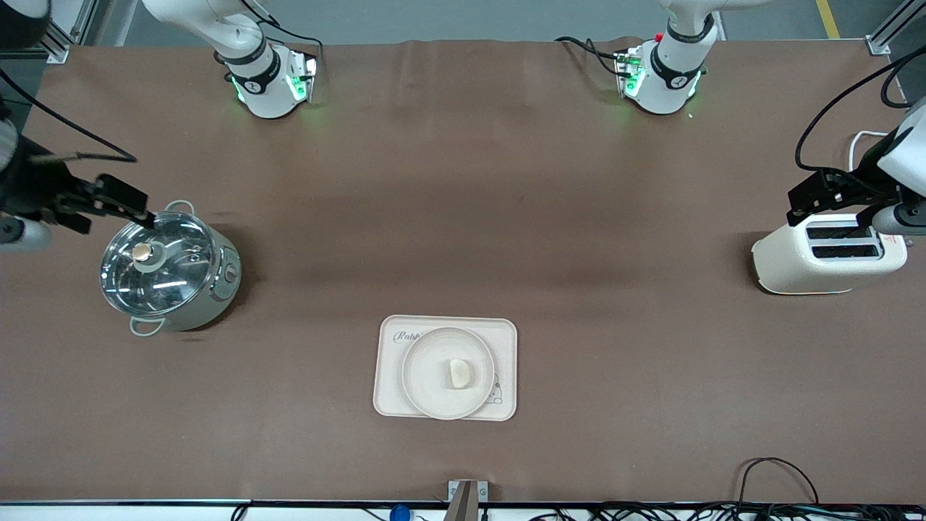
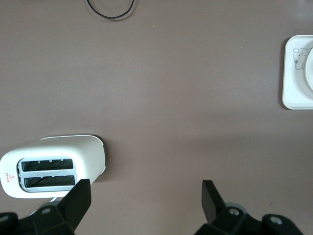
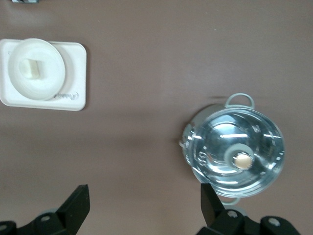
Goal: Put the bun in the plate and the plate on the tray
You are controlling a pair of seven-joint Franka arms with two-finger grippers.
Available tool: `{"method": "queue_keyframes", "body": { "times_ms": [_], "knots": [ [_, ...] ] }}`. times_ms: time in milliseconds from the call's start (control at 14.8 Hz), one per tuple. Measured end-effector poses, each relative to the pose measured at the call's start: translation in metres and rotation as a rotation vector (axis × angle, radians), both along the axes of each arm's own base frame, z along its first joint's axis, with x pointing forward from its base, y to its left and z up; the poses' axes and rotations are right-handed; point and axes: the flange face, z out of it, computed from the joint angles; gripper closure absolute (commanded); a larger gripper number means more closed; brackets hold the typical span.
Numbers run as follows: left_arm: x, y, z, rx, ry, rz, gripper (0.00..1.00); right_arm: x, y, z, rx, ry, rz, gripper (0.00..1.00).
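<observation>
While both arms are out at the ends of the brown tabletop (image 1: 463,217), I take the cream-white rectangular tray (image 1: 388,396) with its "Rabbit" lettering as my landmark and read across the front view.

Toward the right arm's end from the tray, and farther from the front camera, I see the pale grey-green pot with a glass lid (image 1: 168,271) and looped side handles. The right gripper (image 1: 148,217) hangs over the pot's rim, its black fingers (image 3: 78,203) spread wide with nothing between them.

On the tray sits the round, shallow, plain cream-white plate (image 1: 423,376), its rim reaching the tray's edge nearest the front camera. The small cream-white rounded bun (image 1: 459,373) lies in the plate, near its middle. The right wrist view shows the same stack: bun (image 3: 32,68) in plate (image 3: 49,73), plate on tray (image 3: 76,78).

Toward the left arm's end from the tray I see the cream-white two-slot toaster (image 1: 825,260). The left gripper (image 1: 817,206) hangs over its slots, fingers (image 2: 80,198) spread and empty.
</observation>
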Motion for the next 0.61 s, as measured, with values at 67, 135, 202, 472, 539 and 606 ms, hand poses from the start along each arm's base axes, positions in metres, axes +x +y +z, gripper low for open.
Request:
{"method": "queue_keyframes", "body": {
  "times_ms": [67,135,202,472,539,606],
  "knots": [
    [0.0,0.0,0.0,0.0,0.0,0.0,0.0,-0.007,-0.006,0.004,-0.013,-0.004,0.008,0.0],
    [0.0,0.0,0.0,0.0,0.0,0.0,0.0,-0.014,-0.008,0.008,-0.027,-0.007,0.015,0.0],
    [0.0,0.0,0.0,0.0,0.0,0.0,0.0,-0.02,-0.008,0.012,-0.034,-0.011,0.019,0.0],
    [0.0,0.0,0.0,0.0,-0.001,0.0,0.0,-0.048,-0.019,0.027,-0.031,-0.021,0.009,0.0],
    [0.0,0.0,0.001,0.0,-0.002,0.001,0.0,-0.053,-0.024,0.028,-0.029,-0.02,0.004,0.0],
    [0.0,0.0,0.002,0.0,-0.003,0.001,0.0,-0.058,-0.027,0.029,-0.027,-0.019,0.0,0.0]
  ]
}}
